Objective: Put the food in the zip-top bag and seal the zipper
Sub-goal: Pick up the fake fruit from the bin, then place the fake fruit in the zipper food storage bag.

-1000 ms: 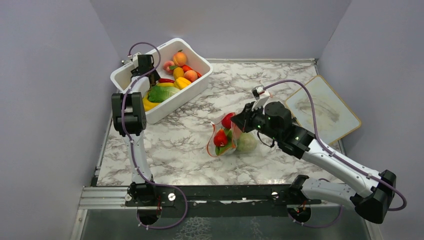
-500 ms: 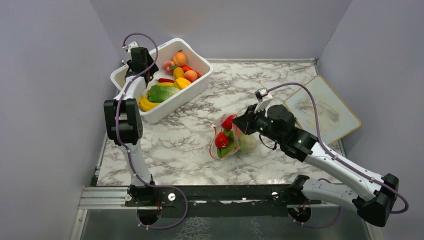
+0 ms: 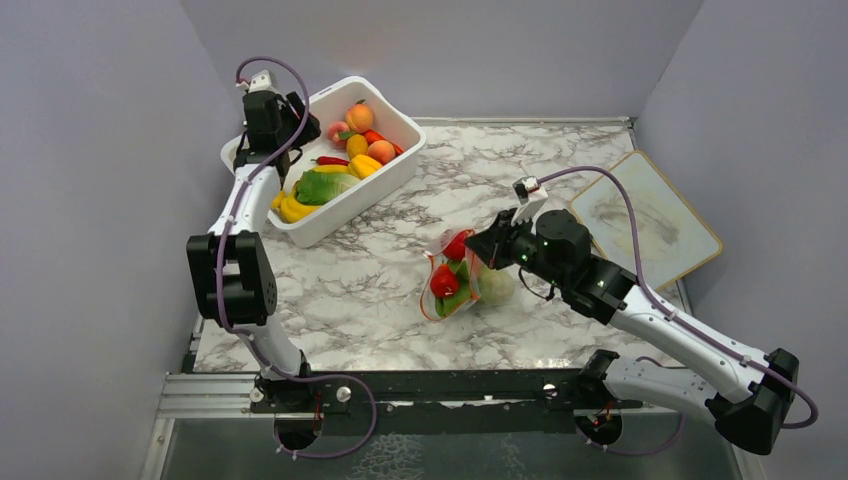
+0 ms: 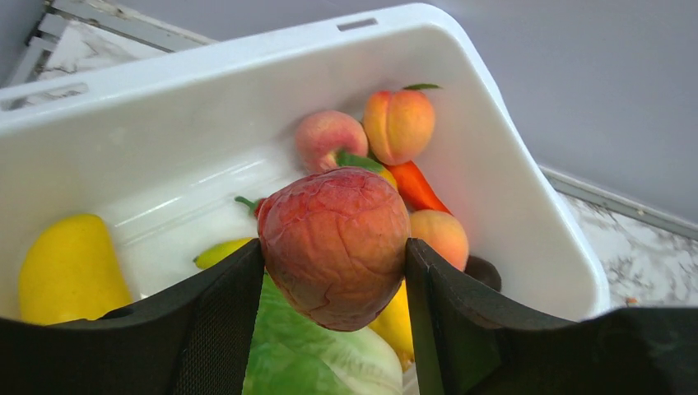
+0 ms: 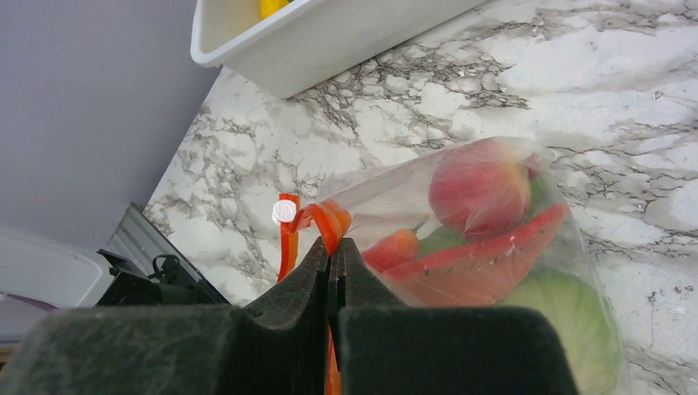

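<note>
My left arm has lifted up and back.
The left gripper (image 4: 333, 284) clamps a wrinkled red fruit (image 4: 329, 234) above the white tub (image 4: 510, 164). The zip-top bag (image 3: 455, 282) lies at four o'clock, and my right gripper (image 5: 333, 265) is pinched fully closed on its zipper (image 5: 317, 218).

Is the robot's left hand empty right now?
No, the left gripper is shut on a wrinkly red fruit, holding it over the white tub.
</note>
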{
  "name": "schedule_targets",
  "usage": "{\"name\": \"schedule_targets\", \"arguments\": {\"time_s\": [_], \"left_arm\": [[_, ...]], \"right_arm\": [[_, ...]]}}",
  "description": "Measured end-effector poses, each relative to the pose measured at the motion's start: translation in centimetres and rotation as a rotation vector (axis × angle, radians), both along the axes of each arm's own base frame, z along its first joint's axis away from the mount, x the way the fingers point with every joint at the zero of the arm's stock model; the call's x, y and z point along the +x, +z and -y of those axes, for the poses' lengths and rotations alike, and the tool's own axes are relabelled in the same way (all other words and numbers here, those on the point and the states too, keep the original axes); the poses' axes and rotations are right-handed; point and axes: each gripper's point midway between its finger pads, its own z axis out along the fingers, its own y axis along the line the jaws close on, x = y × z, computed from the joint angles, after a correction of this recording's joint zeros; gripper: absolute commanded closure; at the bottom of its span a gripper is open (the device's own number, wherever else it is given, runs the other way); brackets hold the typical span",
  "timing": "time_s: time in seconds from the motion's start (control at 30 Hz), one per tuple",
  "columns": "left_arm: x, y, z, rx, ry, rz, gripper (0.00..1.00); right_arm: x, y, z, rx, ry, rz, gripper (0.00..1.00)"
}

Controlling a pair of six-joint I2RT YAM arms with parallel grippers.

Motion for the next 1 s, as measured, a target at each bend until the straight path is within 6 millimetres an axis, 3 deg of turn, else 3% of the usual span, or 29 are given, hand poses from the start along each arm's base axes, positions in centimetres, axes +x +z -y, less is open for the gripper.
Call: {"name": "schedule_targets", "arguments": {"time_s": [0.13, 0.37, 0.57, 0.83, 1.0], "left_arm": [[-2.3, 0.6, 2.9, 0.008, -0.121, 0.001, 0.68], [-7.8, 0.4, 11.5, 0.042, -0.425, -0.016, 0.69], [-12.1, -0.7, 14.9, 0.056, -0.558, -0.044, 0.69], [-20.1, 1.3, 19.5, 0.022, -0.769, 0.062, 0.71], [-24.3, 0.2, 21.2, -0.062, -0.859, 0.07, 0.71]], "right_arm": [[0.0, -0.1, 0.0, 0.014, -0.013, -0.023, 0.99], [0.1, -0.3, -0.1, 0.032, -0.032, -0.048, 0.99], [0.5, -0.4, -0.6, 0.045, -0.042, -0.08, 0.99], [1.4, -0.5, -1.7, 0.031, -0.047, -0.106, 0.99], [1.8, -0.6, -2.1, 0.021, -0.049, -0.114, 0.99]]}}
